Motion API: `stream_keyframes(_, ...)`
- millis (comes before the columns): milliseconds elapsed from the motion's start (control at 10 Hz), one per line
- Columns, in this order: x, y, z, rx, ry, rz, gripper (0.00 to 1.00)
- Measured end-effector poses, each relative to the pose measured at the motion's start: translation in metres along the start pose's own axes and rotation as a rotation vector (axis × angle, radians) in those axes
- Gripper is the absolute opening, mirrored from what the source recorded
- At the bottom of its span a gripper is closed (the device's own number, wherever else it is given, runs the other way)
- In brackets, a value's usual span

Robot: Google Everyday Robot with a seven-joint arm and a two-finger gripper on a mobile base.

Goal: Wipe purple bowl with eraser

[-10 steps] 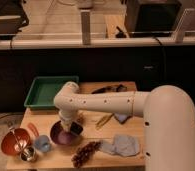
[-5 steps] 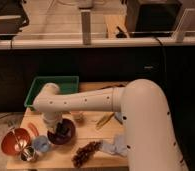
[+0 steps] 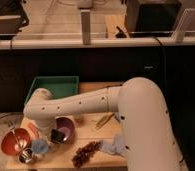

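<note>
**A:** Camera view: where's the gripper [image 3: 52, 131] at?

**B:** Down at the purple bowl [image 3: 67, 129], low at its left edge, arm reaching in from the right across the table [image 3: 58, 161]. The eraser [image 3: 57, 135] sits right at its tip. Clamped on it or loose — can't tell.

**A:** And around it?

**B:** Orange-red bowl [image 3: 15, 141] to the left, metal cup [image 3: 26, 156] and small blue object [image 3: 40, 146] in front of that — green tray [image 3: 53, 86] behind.
</note>
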Motion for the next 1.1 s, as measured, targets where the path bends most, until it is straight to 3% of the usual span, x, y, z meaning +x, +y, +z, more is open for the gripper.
stream_keyframes(400, -0.036, 0.018, -0.001, 0.021, -0.023, 0.04, 0.0)
stream_keyframes(600, -0.047, 0.041, -0.003, 0.048, -0.021, 0.068, 0.0)
stream_keyframes(800, -0.047, 0.054, -0.004, 0.078, -0.004, 0.087, 0.0)
stream_keyframes(1100, -0.048, 0.055, -0.004, 0.084, 0.0, 0.095, 0.0)
